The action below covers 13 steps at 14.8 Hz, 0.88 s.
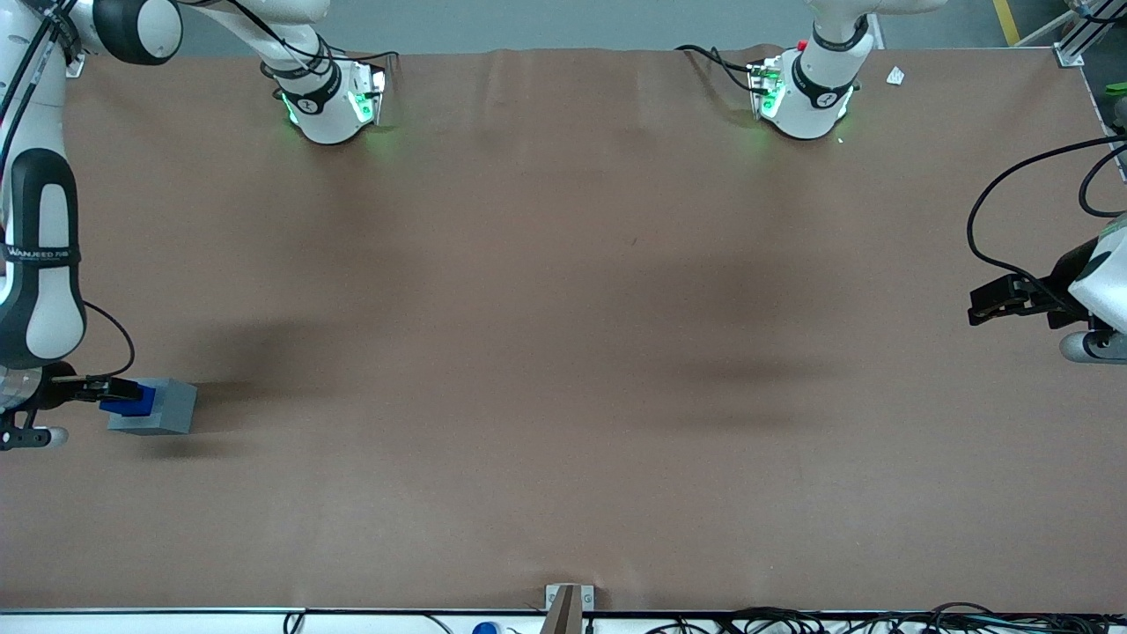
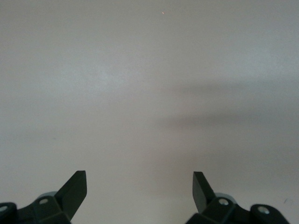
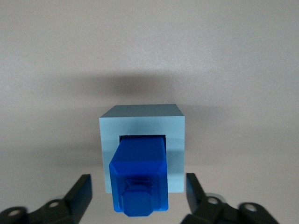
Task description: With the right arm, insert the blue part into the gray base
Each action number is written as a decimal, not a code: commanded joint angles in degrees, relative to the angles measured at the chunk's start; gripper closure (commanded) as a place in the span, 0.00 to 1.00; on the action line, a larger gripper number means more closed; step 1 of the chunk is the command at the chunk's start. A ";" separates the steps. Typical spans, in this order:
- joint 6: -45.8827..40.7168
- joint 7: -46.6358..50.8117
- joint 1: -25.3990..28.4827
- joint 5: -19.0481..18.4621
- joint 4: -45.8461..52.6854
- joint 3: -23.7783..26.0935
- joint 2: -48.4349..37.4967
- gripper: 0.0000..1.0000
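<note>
While the right arm (image 1: 40,264) runs down the left edge of the front view, its gripper (image 1: 88,388) sits at the lower left of the frame, pointing straight down over the gray base (image 1: 158,407). That base rests on the brown table (image 1: 563,335), toward the working arm's end of it, with a shadow stretching away across the cloth toward the middle of the frame. The blue part (image 1: 126,401) shows against the base's side that faces the gripper, right at the black fingertips; from this angle I cannot tell whether the fingers touch it. Two white arm bases with green lights stand along the top of the frame.

From the left wrist camera only bare table surface shows, crossed by a faint shadow band in the middle right of the frame.

Seen from the right wrist camera, the gray base (image 3: 142,149) sits in the middle of the frame, and the blue part (image 3: 139,179) stands in the square recess of its top face, rising out of it toward the camera. The part's ridged top end points toward the gripper (image 3: 139,193). The two black fingers (image 3: 79,193) are spread wide, one on each side of the base, with clear gaps between them and the blue part, so the gripper grips nothing.
</note>
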 commanded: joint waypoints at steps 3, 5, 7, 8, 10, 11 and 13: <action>-1.22 -0.05 0.70 1.27 1.31 0.40 -1.06 0.00; -3.49 3.27 2.28 1.01 1.31 0.31 -4.04 0.00; -7.36 7.14 4.03 0.83 2.10 0.31 -6.42 0.00; -8.68 9.16 4.91 0.92 2.19 0.31 -7.91 0.00; -12.63 14.25 7.19 0.75 2.19 0.31 -11.33 0.00; -14.56 16.02 8.68 0.48 2.11 0.31 -13.35 0.00; -18.26 18.75 11.06 0.39 2.02 0.23 -16.78 0.00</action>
